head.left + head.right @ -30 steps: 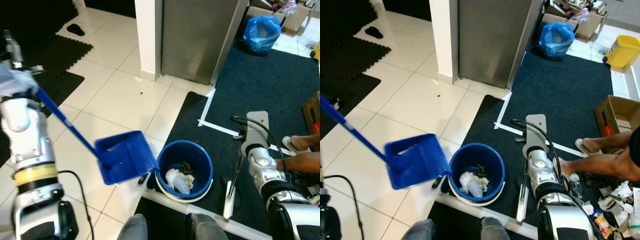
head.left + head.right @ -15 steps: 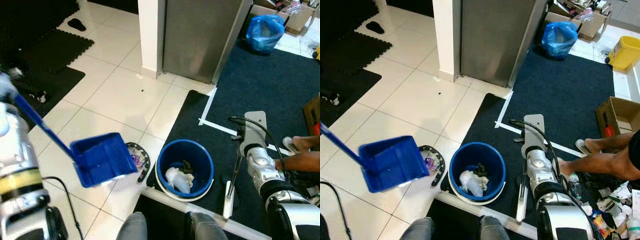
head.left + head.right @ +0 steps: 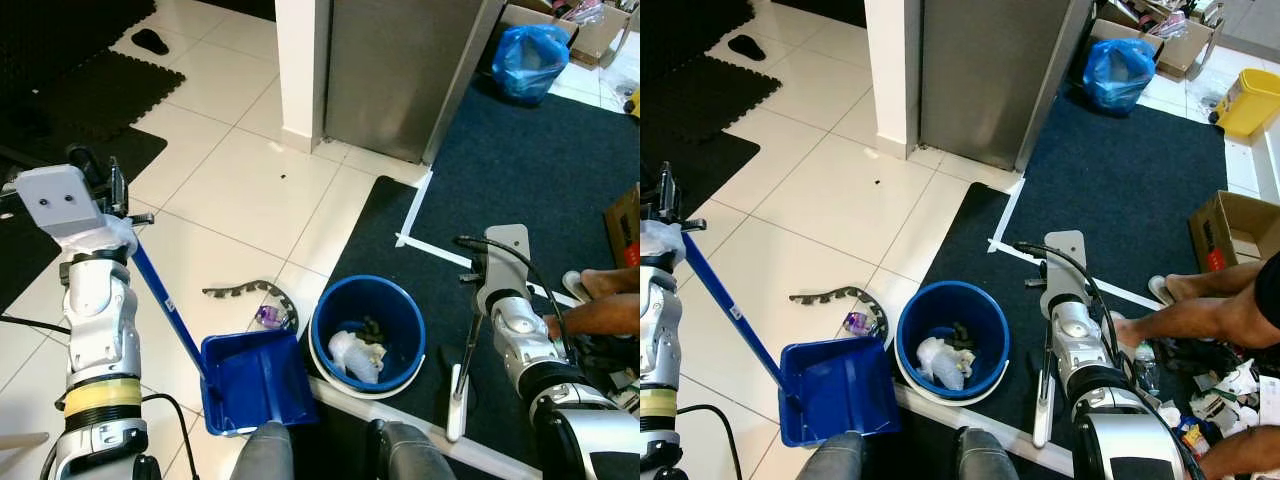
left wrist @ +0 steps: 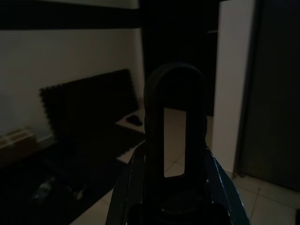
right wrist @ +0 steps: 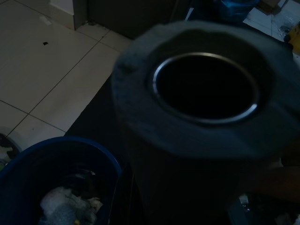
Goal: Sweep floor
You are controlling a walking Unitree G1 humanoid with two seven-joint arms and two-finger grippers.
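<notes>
A blue long-handled dustpan [image 3: 255, 380] rests on the white tiles just left of a blue bucket [image 3: 370, 335]. My left gripper [image 3: 100, 185] is shut on the top of its handle [image 3: 160, 300], whose looped end [image 4: 174, 140] appears dark in the left wrist view. The bucket holds crumpled white paper [image 3: 350, 355] and dark scraps. A black curved strip [image 3: 250, 290] and a small purple item [image 3: 268, 317] lie on the tiles beside the pan. My right gripper [image 3: 478, 325] is shut on a dark grey broom handle [image 3: 458, 400]; its hollow end [image 5: 206, 89] shows close up.
A person's bare leg and foot [image 3: 600, 315] lie on the dark blue carpet [image 3: 520, 180] at the right. A steel fridge [image 3: 400, 70] and white pillar [image 3: 300, 70] stand ahead. A blue bag [image 3: 530, 60], cardboard box [image 3: 1230, 235], yellow bin [image 3: 1248, 100] and black foam mats [image 3: 90, 100] surround.
The dustpan, held tilted in the air by the bucket's rim, swung left and came down flat onto the tiles. The black strip and purple item came into sight. The right arm stayed.
</notes>
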